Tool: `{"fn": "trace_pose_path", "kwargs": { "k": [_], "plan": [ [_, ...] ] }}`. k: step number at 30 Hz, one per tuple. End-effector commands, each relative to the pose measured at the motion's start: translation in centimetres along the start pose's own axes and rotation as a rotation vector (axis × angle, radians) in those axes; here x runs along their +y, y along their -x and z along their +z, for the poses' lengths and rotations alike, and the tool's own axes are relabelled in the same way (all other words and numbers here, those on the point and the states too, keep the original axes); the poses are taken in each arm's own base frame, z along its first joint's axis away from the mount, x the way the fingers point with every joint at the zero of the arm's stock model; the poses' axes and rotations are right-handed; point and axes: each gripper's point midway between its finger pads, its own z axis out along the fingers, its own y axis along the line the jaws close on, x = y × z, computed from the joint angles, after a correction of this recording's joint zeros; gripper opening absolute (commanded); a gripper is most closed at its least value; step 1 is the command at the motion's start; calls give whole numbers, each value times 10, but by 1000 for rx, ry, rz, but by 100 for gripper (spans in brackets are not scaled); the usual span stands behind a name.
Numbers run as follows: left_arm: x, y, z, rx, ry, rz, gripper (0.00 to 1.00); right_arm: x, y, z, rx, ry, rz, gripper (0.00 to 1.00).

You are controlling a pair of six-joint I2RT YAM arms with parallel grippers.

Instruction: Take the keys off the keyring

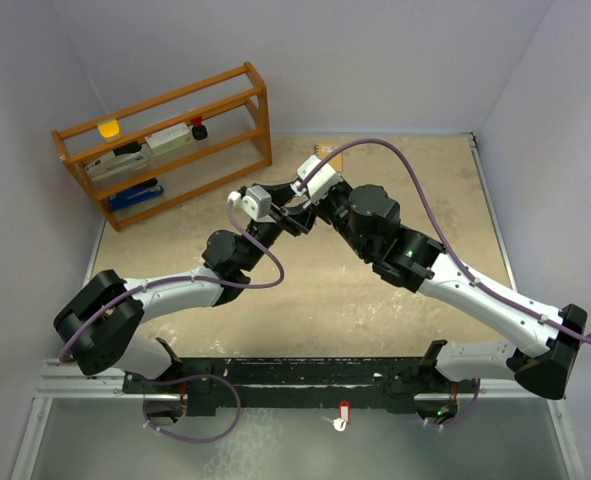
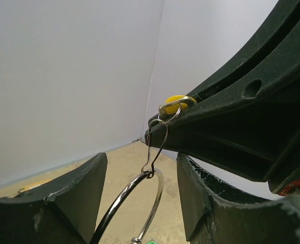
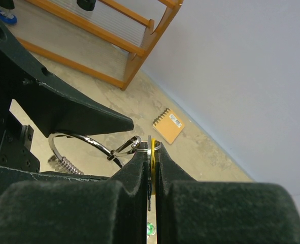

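Closest to the lens, the right gripper (image 3: pixel 151 152) is clenched on a flat yellow piece (image 3: pixel 152 158) seen edge-on. A small silver ring (image 3: pixel 148 144) shows just above its fingertips. Whether the yellow piece is a key I cannot tell. From the small ring a thin wire clip (image 2: pixel 160 147) hangs down and hooks the big loop of the keyring (image 2: pixel 120 198), so the keyring dangles in the air below the right gripper, over the middle of the desk (image 1: pixel 375 310).

The left gripper (image 2: pixel 141 168) is released. Its two fingers stand apart with the big loop between them, and neither clearly presses on the wire. A short coiled spring piece (image 3: pixel 66 165) hangs off the loop's lower left. Only a sliver of the green key (image 3: pixel 150 227) shows, low under the loop.

Beyond the grippers, a tan spiral notebook (image 3: pixel 168 125) lies flat on the desk near the far wall. A wooden rack (image 1: pixel 165 140) stands at the far left. A red-and-white tag (image 1: pixel 343 415) sits at the near edge, between the arm bases.
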Motion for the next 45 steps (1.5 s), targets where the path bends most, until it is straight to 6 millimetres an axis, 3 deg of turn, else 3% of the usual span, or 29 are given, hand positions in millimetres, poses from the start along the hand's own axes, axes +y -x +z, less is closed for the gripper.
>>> {"fn": "trace_pose_path", "kwargs": {
  "k": [1,16,25,31,41,43,45],
  "plan": [
    [-8,34,12,-107,-33,-1,54,-10,22,-5,-81,-27,50,0],
    [-11,37,18,-115,-50,19,53,-8,23,-4,-81,-17,49,0],
    [-15,41,21,-123,-73,52,43,-8,22,-4,-79,-16,50,0],
    [-19,43,24,-117,-94,67,25,-6,19,-3,-71,-17,45,0],
    [-16,47,26,-120,-74,75,33,-9,15,-5,-65,-36,48,0],
    [-13,49,26,-125,-58,82,30,-10,14,-6,-63,-41,48,0],
    [-10,52,25,-131,-46,93,20,-11,14,-7,-61,-44,48,0]
  ]
}}
